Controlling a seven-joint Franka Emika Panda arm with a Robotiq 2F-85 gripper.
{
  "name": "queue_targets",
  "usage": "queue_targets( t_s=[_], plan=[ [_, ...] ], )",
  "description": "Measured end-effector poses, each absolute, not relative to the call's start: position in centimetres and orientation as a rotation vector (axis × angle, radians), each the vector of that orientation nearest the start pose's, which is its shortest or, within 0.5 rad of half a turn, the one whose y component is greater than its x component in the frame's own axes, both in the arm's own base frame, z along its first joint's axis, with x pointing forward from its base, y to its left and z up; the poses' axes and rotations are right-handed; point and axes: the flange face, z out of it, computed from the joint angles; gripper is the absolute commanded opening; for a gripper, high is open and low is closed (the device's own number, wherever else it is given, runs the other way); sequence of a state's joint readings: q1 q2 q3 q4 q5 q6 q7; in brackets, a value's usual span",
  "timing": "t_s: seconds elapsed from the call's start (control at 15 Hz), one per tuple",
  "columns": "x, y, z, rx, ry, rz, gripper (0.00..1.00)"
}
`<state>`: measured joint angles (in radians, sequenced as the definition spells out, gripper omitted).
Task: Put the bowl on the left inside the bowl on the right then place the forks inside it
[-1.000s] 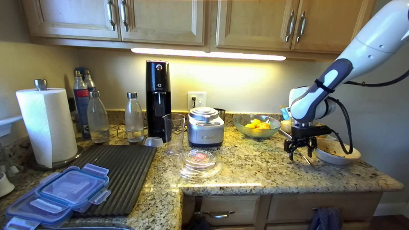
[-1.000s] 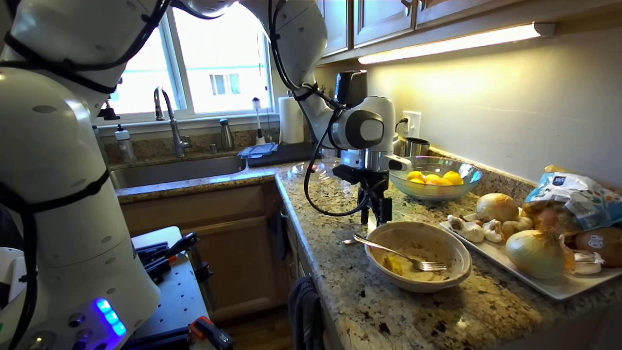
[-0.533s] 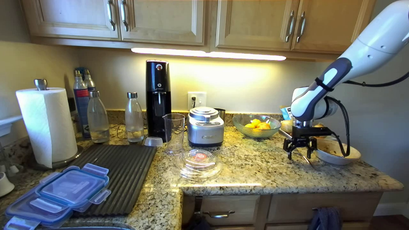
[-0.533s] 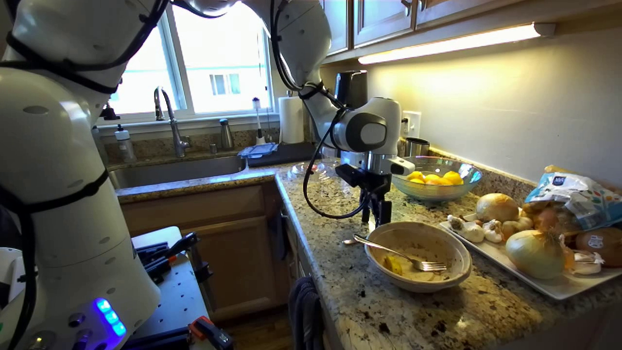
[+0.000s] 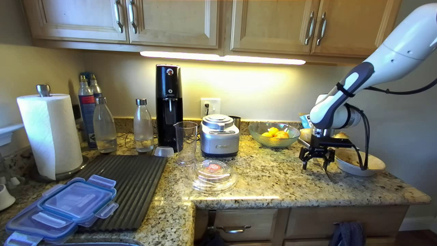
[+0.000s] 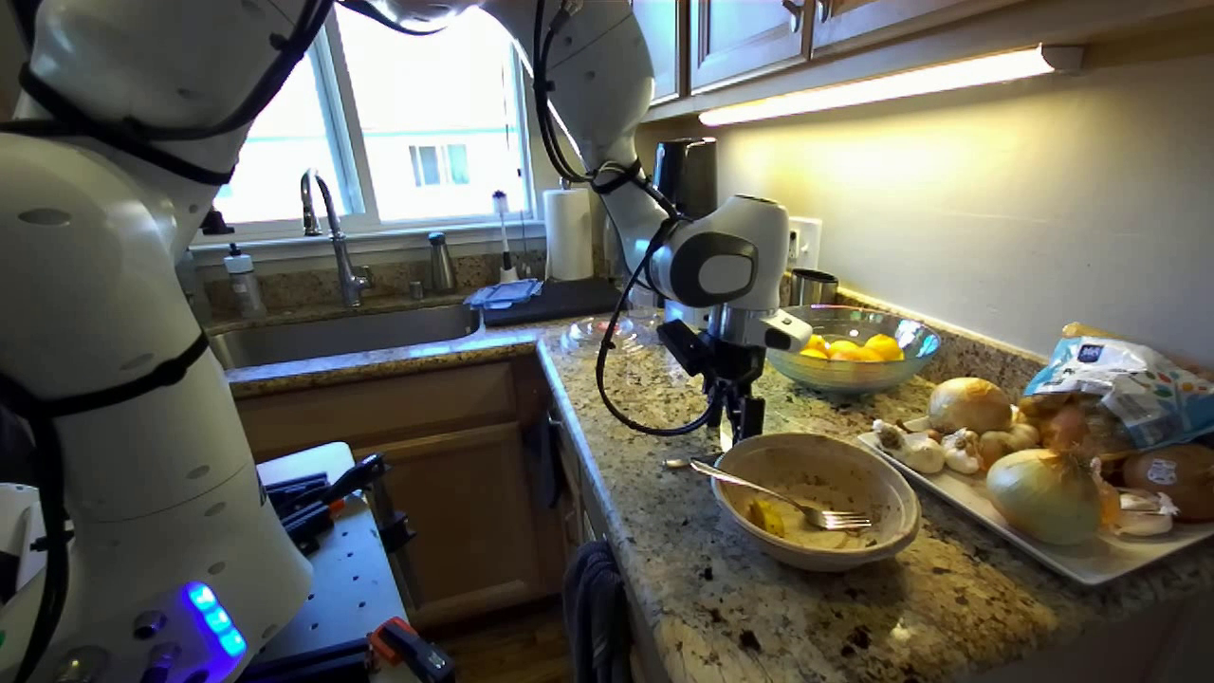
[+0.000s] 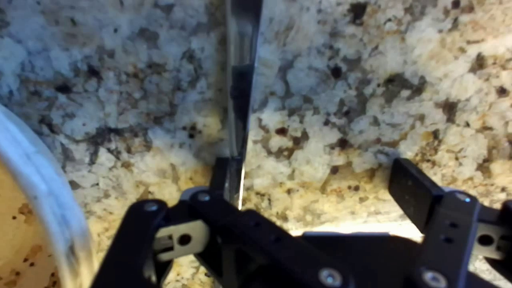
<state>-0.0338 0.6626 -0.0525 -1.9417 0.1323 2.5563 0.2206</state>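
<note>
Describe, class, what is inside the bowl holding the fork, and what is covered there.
Inside the bowl lie a yellow scrap, brown specks and a fork, its handle sticking out. Whatever is directly beneath the fork or scrap is covered.

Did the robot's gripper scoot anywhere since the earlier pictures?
Yes: in an exterior view, the gripper has shifted slightly to the picture's left, a bit closer to the silver appliance, which stays put.

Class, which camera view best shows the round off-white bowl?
An exterior view, because it looks deepest into the round off-white bowl. Black cables cross it in an exterior view; the wrist view catches only one side.
</note>
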Motion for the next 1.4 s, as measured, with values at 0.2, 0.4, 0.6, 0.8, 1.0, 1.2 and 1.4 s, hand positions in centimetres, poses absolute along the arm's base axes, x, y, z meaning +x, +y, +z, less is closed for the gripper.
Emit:
queue_targets(
  t_s=[0.2, 0.4, 0.6, 0.8, 1.0, 1.2, 1.4],
  plan=[
    [60.9, -4.9, 13.4, -3.023, 0.590, 0.067, 1.00],
    [61.1, -3.4, 13.5, -3.004, 0.535, 0.050, 1.00],
    [61.4, -1.8, 13.6, -2.983, 0.488, 0.039, 1.00],
    [61.4, -1.1, 13.7, -2.975, 0.469, 0.035, 1.00],
    [61.4, -1.6, 13.7, -2.979, 0.480, 0.031, 0.67],
    [61.4, -2.8, 13.7, -2.987, 0.506, 0.028, 0.54],
    [61.5, -3.8, 14.0, -2.993, 0.526, 0.018, 0.28]
  ],
)
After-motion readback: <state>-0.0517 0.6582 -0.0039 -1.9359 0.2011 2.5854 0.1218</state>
